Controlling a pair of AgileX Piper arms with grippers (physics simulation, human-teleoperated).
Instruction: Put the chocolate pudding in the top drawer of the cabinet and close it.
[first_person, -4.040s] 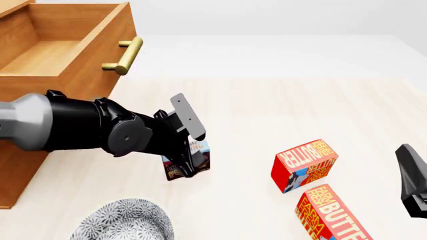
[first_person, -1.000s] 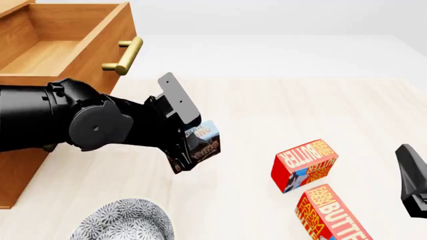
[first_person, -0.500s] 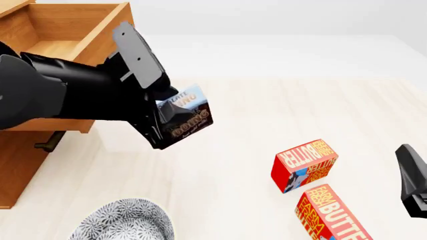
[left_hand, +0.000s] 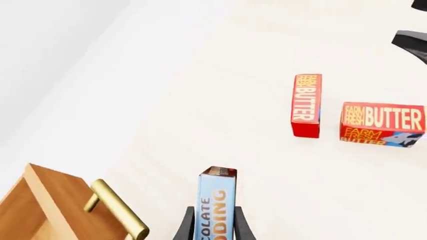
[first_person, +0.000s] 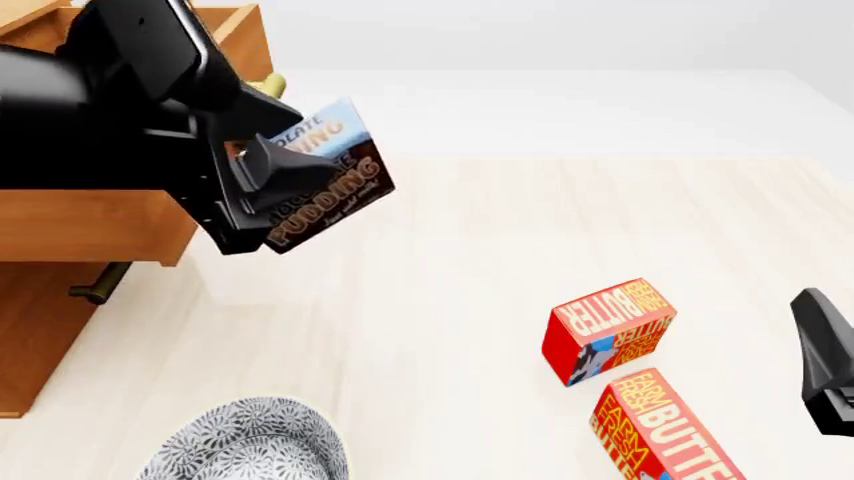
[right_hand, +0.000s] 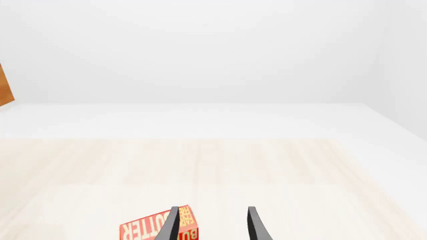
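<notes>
My left gripper (first_person: 274, 190) is shut on the chocolate pudding (first_person: 320, 175), a small box with a light blue top and dark brown bottom, held high in the air just right of the open top drawer (first_person: 134, 215). In the left wrist view the pudding (left_hand: 215, 205) stands edge-on between the fingers, with the drawer's corner (left_hand: 40, 210) and brass handle (left_hand: 119, 209) beside it. The left arm hides most of the drawer's inside and the cabinet (first_person: 34, 320). My right gripper (right_hand: 212, 225) is open and empty, low at the right (first_person: 827, 365).
Two red-and-orange butter boxes lie at the front right, one (first_person: 611, 328) behind the other (first_person: 661, 430); both show in the left wrist view (left_hand: 307, 106) (left_hand: 383, 124). A patterned grey bowl (first_person: 247, 445) sits at the front left. A lower drawer handle (first_person: 100, 285) shows under the open drawer.
My left gripper has lifted the pudding off the table and carried it up and left toward the open top drawer. The right arm has not moved.
</notes>
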